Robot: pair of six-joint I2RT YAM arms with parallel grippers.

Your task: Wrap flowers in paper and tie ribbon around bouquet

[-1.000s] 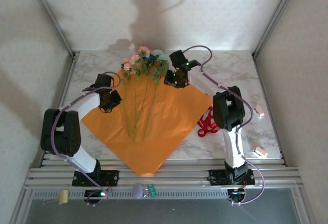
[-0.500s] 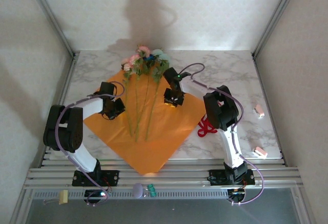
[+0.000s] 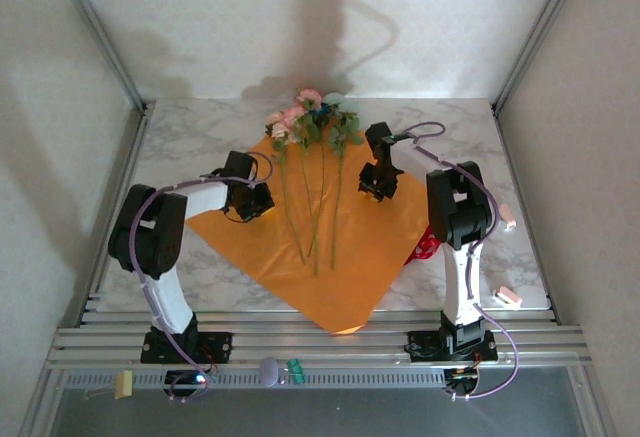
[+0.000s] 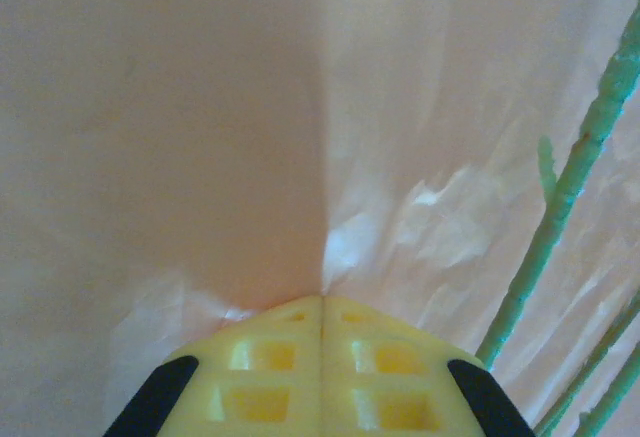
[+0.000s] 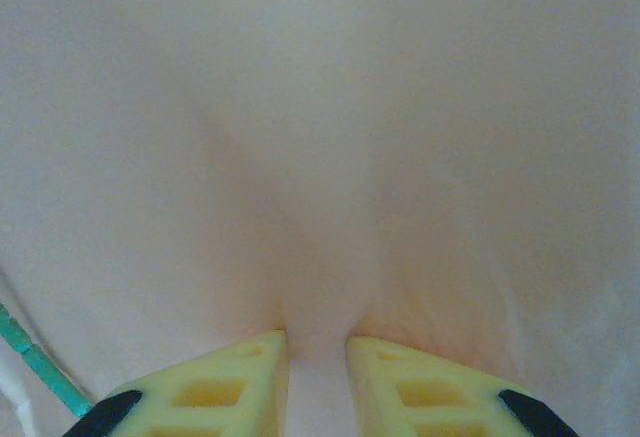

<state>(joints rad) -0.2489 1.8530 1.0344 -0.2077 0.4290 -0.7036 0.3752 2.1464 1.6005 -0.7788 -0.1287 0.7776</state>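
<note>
The flowers (image 3: pixel 318 129) lie on the paper (image 3: pixel 360 257) — heads past its far corner; the ribbon (image 3: pixel 424 247) seemingly just right.

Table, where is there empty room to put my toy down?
The table is bare in its far right corner, behind the right gripper, and its far left corner, beside the flowers. The middle is crowded: the paper, flower stems, the left gripper, and the ribbon by the right arm.
</note>
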